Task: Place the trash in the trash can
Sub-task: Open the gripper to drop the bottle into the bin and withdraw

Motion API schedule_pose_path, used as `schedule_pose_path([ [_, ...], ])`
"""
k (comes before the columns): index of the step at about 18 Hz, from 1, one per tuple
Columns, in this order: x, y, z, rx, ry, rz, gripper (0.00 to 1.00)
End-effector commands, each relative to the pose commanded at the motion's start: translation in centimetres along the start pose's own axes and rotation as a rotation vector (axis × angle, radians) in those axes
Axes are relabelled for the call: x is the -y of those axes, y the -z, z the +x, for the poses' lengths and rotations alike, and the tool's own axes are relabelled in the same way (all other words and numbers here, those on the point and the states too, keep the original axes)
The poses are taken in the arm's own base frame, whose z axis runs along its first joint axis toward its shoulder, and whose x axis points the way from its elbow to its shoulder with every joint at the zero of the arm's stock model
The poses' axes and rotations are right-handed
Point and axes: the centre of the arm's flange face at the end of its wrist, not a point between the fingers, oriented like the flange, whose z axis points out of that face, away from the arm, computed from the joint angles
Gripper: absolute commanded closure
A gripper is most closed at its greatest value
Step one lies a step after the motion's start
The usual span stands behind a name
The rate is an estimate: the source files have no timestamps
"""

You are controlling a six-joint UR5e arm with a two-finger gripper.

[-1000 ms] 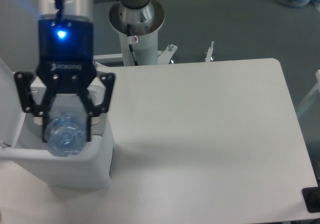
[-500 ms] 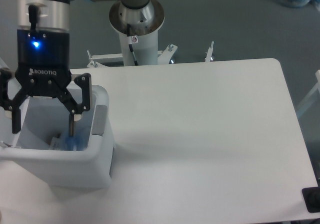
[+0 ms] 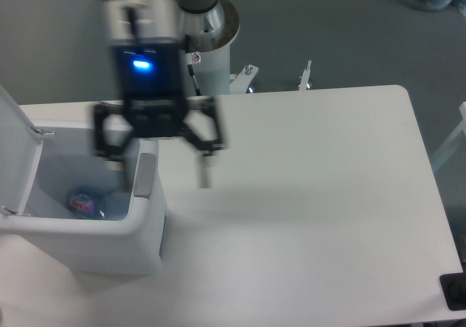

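The white trash can (image 3: 138,229) stands at the table's left edge with its hinged lid (image 3: 16,152) swung open to the left and a grey latch (image 3: 145,174) on its right wall. The crushed clear plastic bottle (image 3: 85,202) with its pink-blue label lies at the bottom of the can. My gripper (image 3: 167,174) is open and empty, blurred by motion, above the can's right rim and the table beside it. The flat white-and-clear packet is not visible.
The robot's base column (image 3: 202,36) stands behind the table's back edge. The white table (image 3: 306,196) extends to the right. A black object (image 3: 455,290) sits at the table's front right corner.
The gripper opened and dropped the bottle into the can, then came down and moved right, from over the can's opening to over its right rim.
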Motion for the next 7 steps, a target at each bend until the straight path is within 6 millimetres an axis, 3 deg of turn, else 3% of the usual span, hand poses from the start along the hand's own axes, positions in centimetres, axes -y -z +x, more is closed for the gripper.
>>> schedule_pose_path([
  [5, -5.3, -2.9, -4.4, -0.027, -0.207, -0.151, 0.00],
  [7, -5.9, -1.8, -5.4, -0.015, -0.211, -0.156, 0.00],
])
